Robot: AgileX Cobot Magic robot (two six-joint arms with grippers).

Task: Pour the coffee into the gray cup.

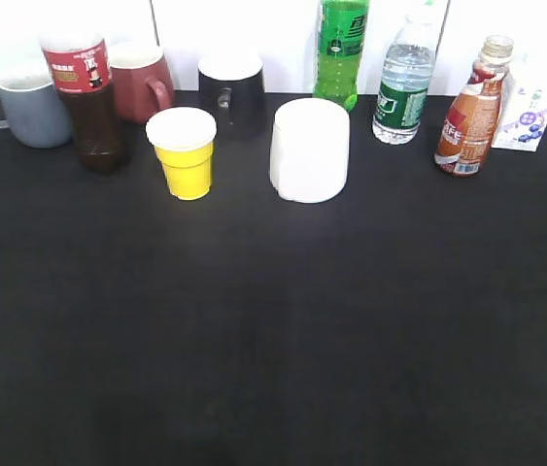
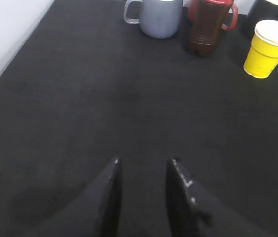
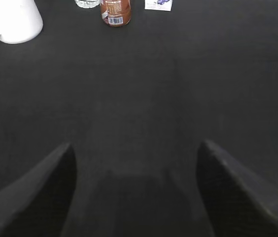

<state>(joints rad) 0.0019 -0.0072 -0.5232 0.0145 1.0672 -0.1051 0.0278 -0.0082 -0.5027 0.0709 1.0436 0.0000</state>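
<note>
The coffee bottle (image 1: 469, 112) stands at the back right of the black table, upright and capped; its lower part shows at the top of the right wrist view (image 3: 115, 12). The gray cup (image 1: 28, 105) stands at the back left, handle to the left; it also shows in the left wrist view (image 2: 159, 17). My left gripper (image 2: 143, 163) is partly open and empty, low over bare table, well short of the cup. My right gripper (image 3: 136, 148) is wide open and empty, well short of the bottle. Neither gripper shows in the exterior view.
Back row: a dark cola bottle (image 1: 86, 102), a dark red mug (image 1: 142, 80), a black mug (image 1: 231, 90), a green bottle (image 1: 341, 50), a water bottle (image 1: 406, 83), a carton (image 1: 528, 107). A yellow cup (image 1: 185, 153) and white mug (image 1: 309, 149) stand further forward.
</note>
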